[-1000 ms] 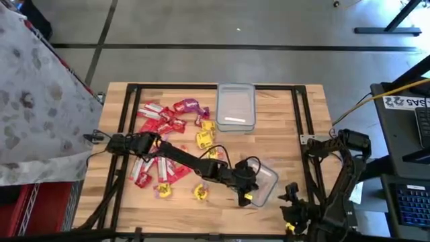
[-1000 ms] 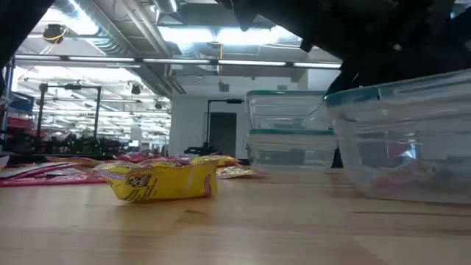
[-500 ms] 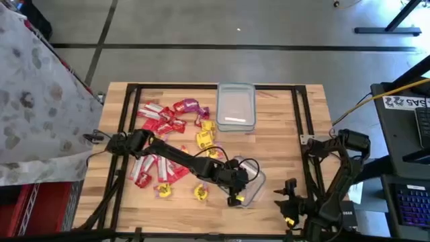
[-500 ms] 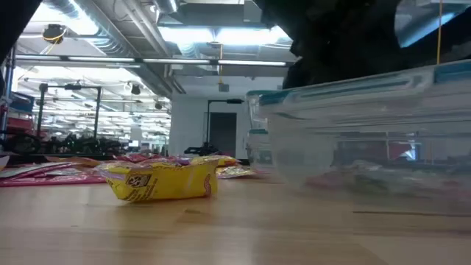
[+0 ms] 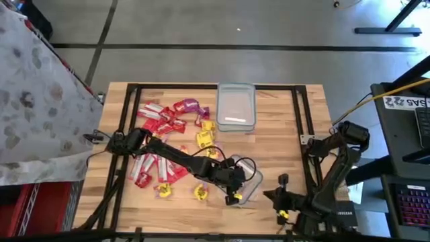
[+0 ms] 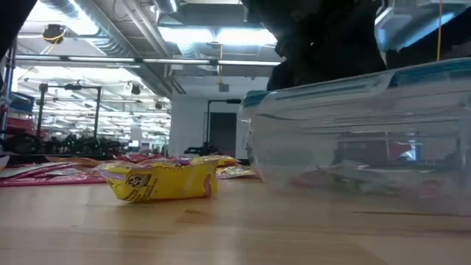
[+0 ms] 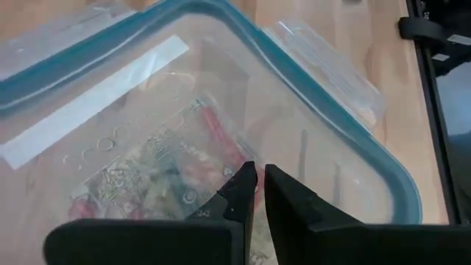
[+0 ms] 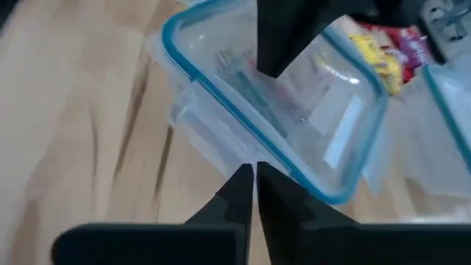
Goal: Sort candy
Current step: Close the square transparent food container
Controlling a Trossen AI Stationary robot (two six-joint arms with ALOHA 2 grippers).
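A clear tub (image 5: 250,181) with a teal-rimmed lid (image 7: 147,110) stands near the table's front middle and fills the right of the low view (image 6: 353,132). Candy shows through its lid (image 7: 176,177). My left gripper (image 7: 257,180) is shut, with its tips on that lid. My right gripper (image 8: 254,173) is shut too, and points from the right at the tub's side (image 8: 221,140). Loose candy lies on the table's left half: red packets (image 5: 156,124), yellow ones (image 5: 205,138) and a purple one (image 5: 189,105). One yellow packet (image 6: 158,180) lies close in the low view. My left gripper rests its shut fingertips (image 7: 243,184) on the lid's flat top (image 7: 221,158), coming slanting down from the table's left. The tub stands flat on the table under them. My right gripper is at the tub's right side (image 8: 243,158); I cannot tell whether it touches.
A second clear tub (image 5: 236,107) stands at the far middle of the table. A dark frame (image 5: 299,114) runs around the tabletop. Bare wood (image 5: 282,141) lies between the two tubs and the right rail.
My left gripper has gone toward the table's left edge, and the tub has slid along the table with it and turned a little. My right gripper has come in from the near right corner toward the tub.
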